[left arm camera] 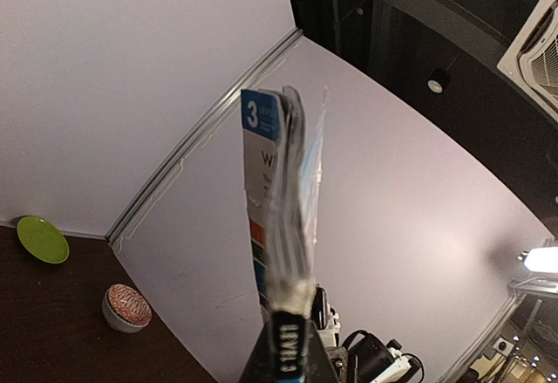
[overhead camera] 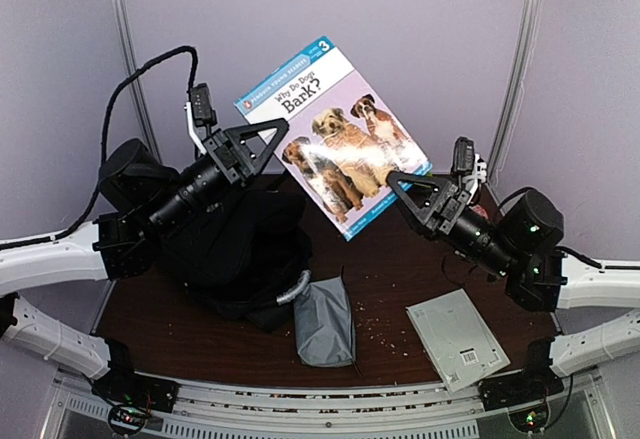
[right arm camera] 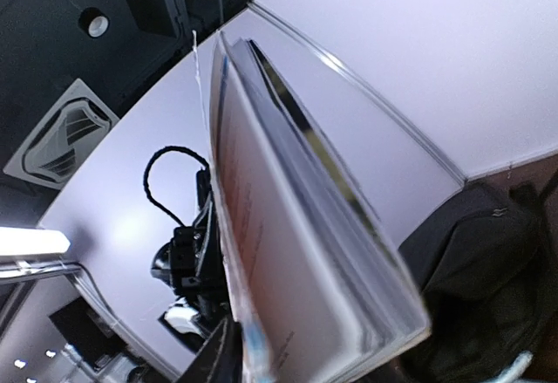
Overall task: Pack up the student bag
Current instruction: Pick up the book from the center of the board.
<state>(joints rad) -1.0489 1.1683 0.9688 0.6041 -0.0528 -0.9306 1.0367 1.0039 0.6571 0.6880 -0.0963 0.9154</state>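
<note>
Book [overhead camera: 340,129], clamped aloft between left gripper [overhead camera: 278,145] and right gripper [overhead camera: 395,179], near student bag [overhead camera: 225,249] at worktop's left edge; step: likely insertion, requiring lowering into the bag.

Glossy paper book [overhead camera: 337,137], matt black cloth student bag [overhead camera: 235,249], dark wood-look table [overhead camera: 390,269].

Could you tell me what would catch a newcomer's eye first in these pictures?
The dog book hangs tilted in mid-air, the left fingers gripping its left edge and the right fingers its lower right edge. Below, at left, the black student bag slumps, a grey pouch beside it.
</note>
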